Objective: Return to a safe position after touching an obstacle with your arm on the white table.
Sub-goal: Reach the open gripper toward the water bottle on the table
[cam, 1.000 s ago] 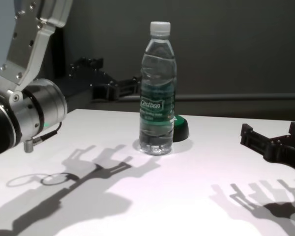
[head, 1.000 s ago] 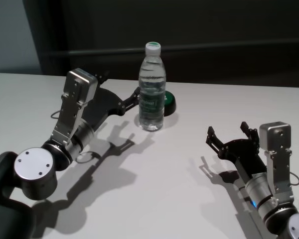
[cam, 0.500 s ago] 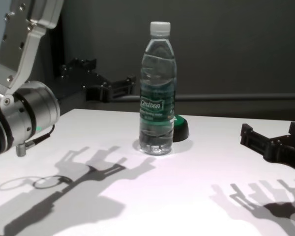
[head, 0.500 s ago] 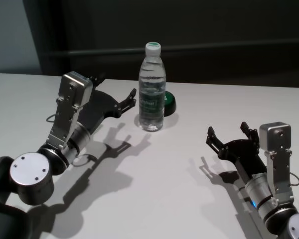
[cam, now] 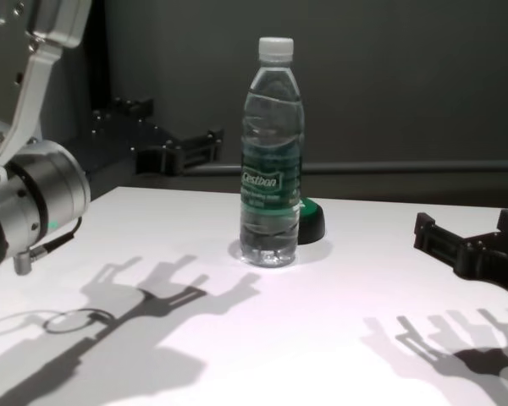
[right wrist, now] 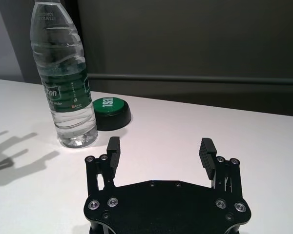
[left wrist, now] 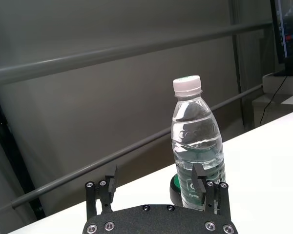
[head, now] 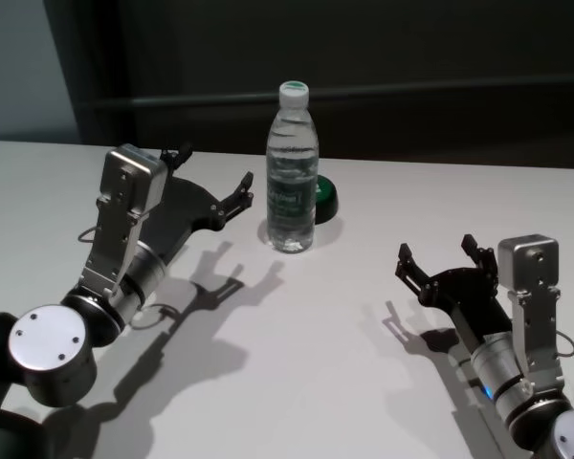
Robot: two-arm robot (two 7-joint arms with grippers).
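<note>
A tall clear plastic water bottle point(head: 292, 182) with a white screw cap and green label band stood upright on the broad white surface point(head: 297, 382), just beyond and to the right of the left pincer point(head: 213, 182), apart from it. The left pincer's fingers point(left wrist: 112, 179) were spread wide, holding nothing, raised above the surface. A low black-and-green round puck point(right wrist: 107, 111) sat just behind the bottle. The right pincer point(head: 440, 256) hung low over the surface, well apart from the bottle, its fingers point(right wrist: 205, 151) likewise wide and empty.
</note>
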